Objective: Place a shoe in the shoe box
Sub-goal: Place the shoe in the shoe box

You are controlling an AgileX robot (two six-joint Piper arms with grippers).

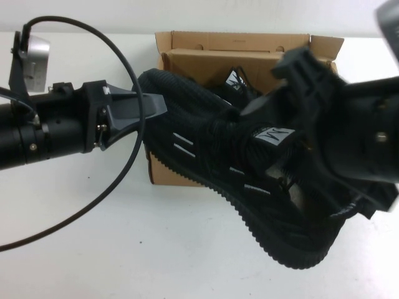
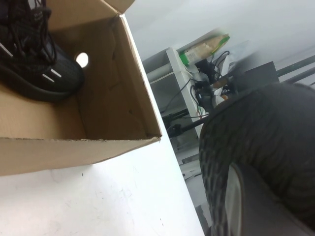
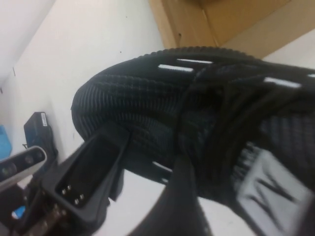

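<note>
White table (image 1: 93, 261): black white-dashed shoe (image 1: 206, 143) seemingly pinched by left gripper (image 1: 146, 106).

The left arm comes in level from the left side, and its left end effector (image 1: 153, 106) has its tapered grey fingers pinched on the toe of the black knit sneaker with white dashes (image 1: 206, 149), holding it up. The right arm reaches in from the right edge, with the right end effector (image 1: 293, 124) spread wide over the sneaker's laced middle; whether it touches, I can't tell.
</note>
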